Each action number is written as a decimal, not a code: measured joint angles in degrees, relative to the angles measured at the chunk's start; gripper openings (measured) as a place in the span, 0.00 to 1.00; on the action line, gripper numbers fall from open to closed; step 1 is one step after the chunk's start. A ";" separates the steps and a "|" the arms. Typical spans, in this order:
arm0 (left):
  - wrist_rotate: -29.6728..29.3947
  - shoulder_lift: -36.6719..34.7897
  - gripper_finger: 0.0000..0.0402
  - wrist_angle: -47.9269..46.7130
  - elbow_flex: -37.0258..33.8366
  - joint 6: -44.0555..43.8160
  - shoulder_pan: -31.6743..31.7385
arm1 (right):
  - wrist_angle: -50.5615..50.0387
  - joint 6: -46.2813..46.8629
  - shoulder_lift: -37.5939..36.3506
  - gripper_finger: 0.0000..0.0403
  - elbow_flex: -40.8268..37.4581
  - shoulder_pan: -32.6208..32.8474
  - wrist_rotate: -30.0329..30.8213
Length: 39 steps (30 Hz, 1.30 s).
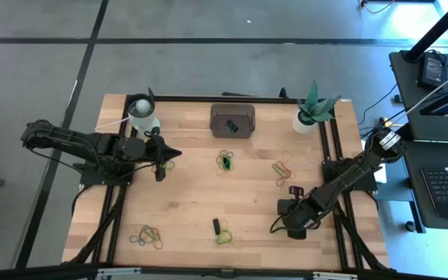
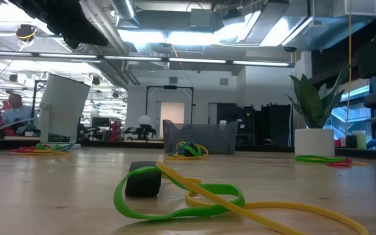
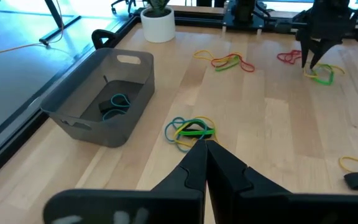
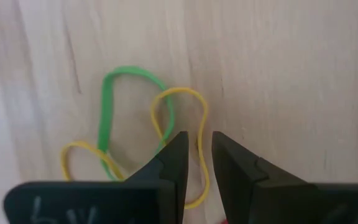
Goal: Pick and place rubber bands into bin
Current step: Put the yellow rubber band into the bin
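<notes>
Your right claw [image 4: 197,155] is hovering low over the right side of the surface [image 1: 185,202], fingers standing narrowly apart and straddling a yellow band [image 4: 185,124] that lies tangled with a green band [image 4: 114,99], probably lined up to pinch one strand; nothing is being gripped yet. The right wrist view is showing that straddle. Your left claw [image 3: 205,155] is waiting pressed together, empty, at the far left. The left wrist view is showing the bin [image 3: 98,93] at the far middle already holding a band, with other band clusters [image 1: 225,162] lying scattered.

left tool [image 3: 205,149]: fingers pressed together, idle | right tool [image 4: 197,144]: lowered, narrow gap
</notes>
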 joint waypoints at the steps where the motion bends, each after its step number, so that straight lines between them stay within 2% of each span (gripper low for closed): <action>1: 0.00 -0.01 0.01 0.00 0.00 0.01 0.00 | 0.07 -0.36 0.71 0.19 0.00 0.00 0.00; 6: 0.00 0.00 0.01 0.00 0.00 -0.36 0.00 | 0.62 -1.59 5.09 0.18 0.42 0.07 0.71; 9: -0.02 0.00 0.01 0.01 0.00 -1.30 0.00 | 0.54 -1.44 6.06 0.14 0.66 0.09 1.03; 12: -0.02 -0.01 0.01 0.01 0.00 -1.33 0.00 | -0.11 -0.67 5.76 0.04 1.14 0.04 0.92; 15: -0.02 -0.01 0.01 0.00 0.00 -1.35 0.00 | -3.02 3.00 4.23 0.02 2.55 0.07 0.15; 17: -0.02 -0.01 0.01 -0.02 0.00 -1.35 0.00 | -8.59 4.94 2.64 0.01 4.09 0.58 -0.65; 21: -0.02 0.00 0.01 0.01 0.00 -0.45 0.00 | -16.34 8.39 -1.53 0.00 9.67 2.01 -0.45; 28: -0.11 0.01 0.01 0.00 0.00 0.69 0.00 | -30.20 12.33 -4.46 0.00 19.33 4.59 4.33; 39: -0.09 0.01 0.01 -0.02 0.00 2.17 0.00 | -35.54 17.67 -4.49 0.00 32.03 7.56 4.57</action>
